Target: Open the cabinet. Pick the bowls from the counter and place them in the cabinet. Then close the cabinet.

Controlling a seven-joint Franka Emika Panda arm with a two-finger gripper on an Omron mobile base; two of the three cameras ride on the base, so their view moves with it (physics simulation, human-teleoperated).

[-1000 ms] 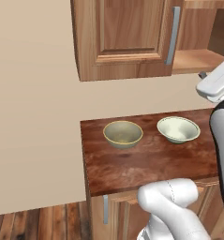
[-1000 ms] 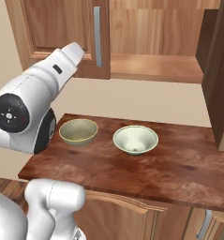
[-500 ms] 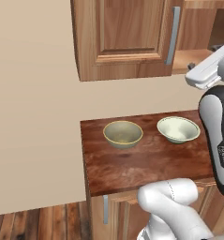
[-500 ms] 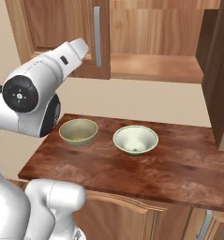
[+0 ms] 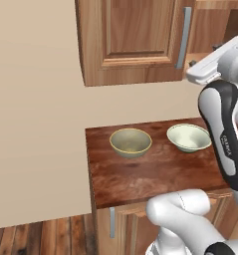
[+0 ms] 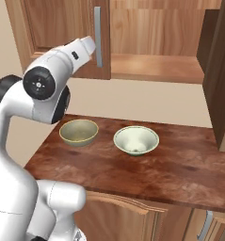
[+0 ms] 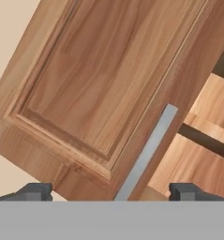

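The cabinet hangs straight ahead of the pincer, right door swung open, left door shut with its grey handle ahead of the wide, empty jaws; the counter lies below, bearing the pale bowl and olive bowl

Cabinet top runs off the upper frame edge, and the arm hides its shelf's right end

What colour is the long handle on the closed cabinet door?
Grey, a plain bar handle; clearest in the hand view.
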